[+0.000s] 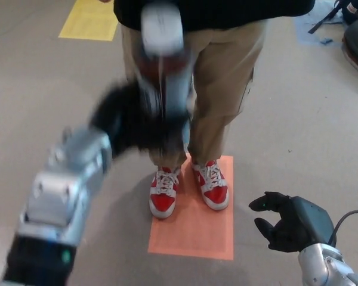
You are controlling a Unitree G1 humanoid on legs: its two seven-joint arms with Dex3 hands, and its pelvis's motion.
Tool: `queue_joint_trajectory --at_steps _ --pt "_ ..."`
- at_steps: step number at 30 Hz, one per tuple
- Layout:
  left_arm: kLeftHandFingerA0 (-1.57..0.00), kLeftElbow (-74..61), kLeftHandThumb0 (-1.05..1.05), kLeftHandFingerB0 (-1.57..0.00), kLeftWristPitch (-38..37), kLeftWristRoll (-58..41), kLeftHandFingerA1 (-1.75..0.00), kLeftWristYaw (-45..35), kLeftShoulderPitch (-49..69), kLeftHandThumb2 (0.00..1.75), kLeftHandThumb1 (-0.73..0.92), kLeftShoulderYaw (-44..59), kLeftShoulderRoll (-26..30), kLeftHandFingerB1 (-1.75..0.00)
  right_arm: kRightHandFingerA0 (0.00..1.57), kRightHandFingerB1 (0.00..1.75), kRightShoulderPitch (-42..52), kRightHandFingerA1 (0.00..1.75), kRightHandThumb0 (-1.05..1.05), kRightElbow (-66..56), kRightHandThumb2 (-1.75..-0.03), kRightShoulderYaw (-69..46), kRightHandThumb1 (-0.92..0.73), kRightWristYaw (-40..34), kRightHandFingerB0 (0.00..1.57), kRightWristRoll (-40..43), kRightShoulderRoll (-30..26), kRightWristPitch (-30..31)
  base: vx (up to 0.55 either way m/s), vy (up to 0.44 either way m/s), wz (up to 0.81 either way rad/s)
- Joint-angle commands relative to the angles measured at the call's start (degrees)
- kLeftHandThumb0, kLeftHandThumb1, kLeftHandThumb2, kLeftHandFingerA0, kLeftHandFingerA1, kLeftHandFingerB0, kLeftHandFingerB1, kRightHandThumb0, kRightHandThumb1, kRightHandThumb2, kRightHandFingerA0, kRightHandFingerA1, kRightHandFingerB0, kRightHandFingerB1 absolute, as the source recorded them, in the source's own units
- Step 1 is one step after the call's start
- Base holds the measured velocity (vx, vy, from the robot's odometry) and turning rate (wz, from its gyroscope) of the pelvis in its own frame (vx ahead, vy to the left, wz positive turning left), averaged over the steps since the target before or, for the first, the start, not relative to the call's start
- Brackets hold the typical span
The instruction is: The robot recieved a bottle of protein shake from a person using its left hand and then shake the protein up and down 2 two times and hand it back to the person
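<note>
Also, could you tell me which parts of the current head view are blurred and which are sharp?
In the head view, the bottle and the left hand gripping it are smeared by motion blur; the right hand, the person's red shoes and the orange floor mat read sharp.

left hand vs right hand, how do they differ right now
The left hand is raised high in front of the person's legs, while the right hand sits low at the frame's lower right. The left hand is shut on the bottle; the right hand holds nothing, its fingers apart. The left hand looks motion-blurred; the right hand looks sharp. Both are black hands on silver forearms.
</note>
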Motion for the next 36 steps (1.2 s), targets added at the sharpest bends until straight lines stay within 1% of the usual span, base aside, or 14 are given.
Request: queue_joint_trajectory --at_steps 1,8,18,21,22,24,26,27,29,30,31,34,35,36 --pt "-0.85 -2.0 -0.18 -0.72 -1.0 0.1 -1.58 -2.0 1.7 0.79 0.75 -1.2 0.7 -1.15 0.91 0.46 2.8 0.65 -0.46 0.3 -0.71 0.9 -0.72 -0.7 0.77 -0.9 -1.1 -0.8 0.0 0.0 0.0" --pt "-0.87 -5.2 -0.19 -0.74 3.2 -1.1 -1.58 -0.9 -3.4 0.79 0.75 1.2 0.4 -1.13 0.9 0.46 3.9 0.67 -0.46 0.1 -0.72 0.8 -0.73 -0.8 0.77 -0.7 -0.9 -0.1 0.0 0.0 0.0" --pt "-0.83 -6.4 -0.16 -0.66 8.2 -1.2 -1.61 -0.3 -11.5 0.77 0.81 3.9 1.3 -1.26 0.95 0.46 4.4 0.76 -0.45 0.0 -0.7 0.8 -0.72 -0.6 0.78 -0.5 -1.0 -0.6 0.0 0.0 0.0" --pt "-0.8 -6.7 -0.23 -0.61 9.5 -1.1 -1.64 -0.3 -13.8 0.73 0.81 4.4 1.7 -1.26 0.93 0.45 4.6 0.7 -0.44 0.0 -0.69 0.6 -0.72 -0.2 0.76 -0.2 -0.8 -0.4 0.0 0.0 0.0" --pt "-0.79 -7.1 -0.15 -0.63 10.5 -1.3 -1.61 -0.1 -14.7 0.72 0.82 4.8 1.8 -1.28 0.92 0.45 4.6 0.63 -0.43 0.1 -0.68 0.6 -0.71 0.0 0.76 -0.2 -0.8 -0.2 0.0 0.0 0.0" --pt "-0.76 -7.5 -0.19 -0.6 11.5 -1.4 -1.67 0.0 -15.9 0.66 0.85 5.2 1.9 -1.3 0.93 0.45 4.7 0.65 -0.44 0.1 -0.67 0.6 -0.71 0.0 0.77 -0.2 -0.7 -0.2 0.0 0.0 0.0" --pt "-0.77 -7.6 -0.18 -0.61 12.5 -1.8 -1.73 -0.1 -17.5 0.63 0.87 5.8 2.1 -1.3 0.94 0.46 4.8 0.7 -0.45 0.2 -0.69 0.3 -0.71 -0.1 0.78 0.2 -0.7 -0.5 0.0 0.0 0.0" --pt "-0.81 -7.5 -0.14 -0.67 13.0 -1.9 -1.62 0.0 -18.1 0.72 0.82 6.1 2.1 -1.26 0.95 0.46 4.8 0.74 -0.45 0.2 -0.7 0.2 -0.71 -0.2 0.79 0.2 -0.7 -0.5 0.0 0.0 0.0" --pt "-0.8 -7.4 -0.15 -0.67 13.2 -2.0 -1.62 0.0 -18.6 0.73 0.82 6.4 2.1 -1.26 0.95 0.46 4.6 0.73 -0.44 0.1 -0.7 0.2 -0.71 -0.1 0.78 0.1 -0.7 -0.3 0.0 0.0 0.0" --pt "-0.74 -7.5 -0.16 -0.66 13.3 -1.8 -1.64 0.1 -18.7 0.76 0.82 6.3 2.1 -1.23 0.95 0.47 4.6 0.72 -0.44 0.1 -0.71 -0.1 -0.7 0.1 0.79 0.3 -0.6 -0.4 0.0 0.0 0.0" --pt "-0.8 -7.7 -0.15 -0.68 13.3 -1.7 -1.62 0.3 -18.5 0.72 0.82 6.4 2.1 -1.23 0.96 0.47 4.6 0.76 -0.43 0.1 -0.72 0.0 -0.7 -0.2 0.8 0.2 -0.5 -0.5 0.0 0.0 0.0" --pt "-0.83 -8.0 -0.16 -0.69 13.3 -1.9 -1.62 0.2 -18.1 0.73 0.81 6.6 2.2 -1.24 0.96 0.47 4.5 0.77 -0.43 0.2 -0.72 0.5 -0.7 -0.7 0.79 -0.4 -0.5 -0.2 0.0 0.0 0.0" --pt "-0.76 -8.2 -0.19 -0.63 13.8 -1.9 -1.74 0.3 -18.0 0.61 0.88 6.7 2.2 -1.29 0.96 0.46 4.5 0.74 -0.44 0.2 -0.7 0.6 -0.71 -0.9 0.79 -0.5 -0.5 -0.3 0.0 0.0 0.0" --pt "-0.78 -8.2 -0.16 -0.64 13.7 -1.9 -1.67 0.3 -17.8 0.67 0.87 6.8 2.1 -1.23 0.95 0.46 4.5 0.69 -0.44 0.2 -0.7 0.5 -0.71 -0.6 0.78 -0.4 -0.5 -0.4 0.0 0.0 0.0"
